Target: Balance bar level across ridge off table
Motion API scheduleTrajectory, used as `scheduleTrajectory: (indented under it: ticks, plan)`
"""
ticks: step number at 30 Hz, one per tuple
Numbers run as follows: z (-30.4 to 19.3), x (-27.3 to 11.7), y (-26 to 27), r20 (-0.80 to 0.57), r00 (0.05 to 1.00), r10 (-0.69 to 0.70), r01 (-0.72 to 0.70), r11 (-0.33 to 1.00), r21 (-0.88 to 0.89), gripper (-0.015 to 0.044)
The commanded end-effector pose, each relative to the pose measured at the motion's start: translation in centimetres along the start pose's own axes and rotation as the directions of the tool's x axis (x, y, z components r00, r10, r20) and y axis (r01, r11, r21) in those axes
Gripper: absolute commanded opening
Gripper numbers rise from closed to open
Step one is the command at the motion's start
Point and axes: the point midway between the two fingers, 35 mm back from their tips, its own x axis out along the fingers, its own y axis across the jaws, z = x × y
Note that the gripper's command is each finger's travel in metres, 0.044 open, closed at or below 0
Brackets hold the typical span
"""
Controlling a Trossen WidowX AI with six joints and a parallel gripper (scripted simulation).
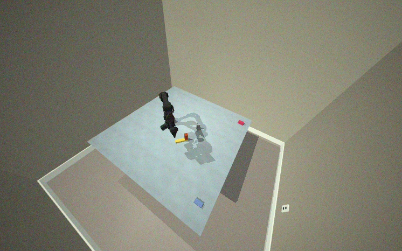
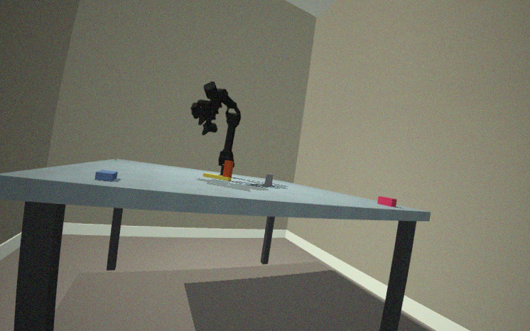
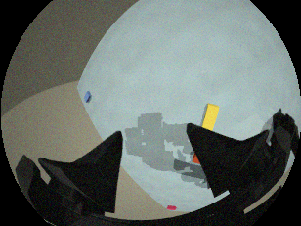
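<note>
A blue rectangular block (image 1: 199, 202) (image 2: 106, 175) (image 3: 88, 97) lies flat; take it as the landmark. Well apart from it, up and to the right in the top view, lies a crimson rectangular block (image 1: 241, 123) (image 2: 386, 201) (image 3: 171, 207). To the block's right in that view, a white outlet plate with two dark openings (image 1: 285, 208) sits on a beige wall (image 1: 352, 174). Below the blue block's level, a white baseboard (image 1: 276, 187) (image 2: 176, 232) edges the pinkish-brown floor (image 1: 87, 174) (image 2: 155, 254).

Table (image 1: 152, 162) (image 2: 168, 196) (image 3: 161, 58) bearing yellow bar (image 1: 180, 140) (image 2: 213, 176) (image 3: 211, 116).
</note>
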Motion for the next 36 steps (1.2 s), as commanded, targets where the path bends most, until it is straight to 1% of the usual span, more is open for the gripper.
scheduleTrajectory:
  ticks: [1,7,13,15,19,22,36]
  plan:
    - [-1.7,0.9,-1.2,-0.028,0.994,-0.103,0.104,0.994,0.035,0.0315]
    - [-4.8,1.6,-3.7,-0.062,0.952,-0.298,0.303,0.95,0.081,0.0315]
    - [-7.6,1.6,-6.3,-0.06,0.874,-0.483,0.486,0.866,0.118,0.0315]
    - [-8.1,1.5,-6.8,-0.054,0.852,-0.521,0.523,0.843,0.126,0.0315]
    - [-8.2,1.6,-6.9,-0.053,0.849,-0.525,0.527,0.84,0.127,0.0315]
    - [-8.3,2.5,-7.3,-0.053,0.849,-0.525,0.527,0.84,0.127,0.0315]
    - [-8.8,10.1,-11.8,-0.054,0.85,-0.525,0.527,0.84,0.127,0.0315]
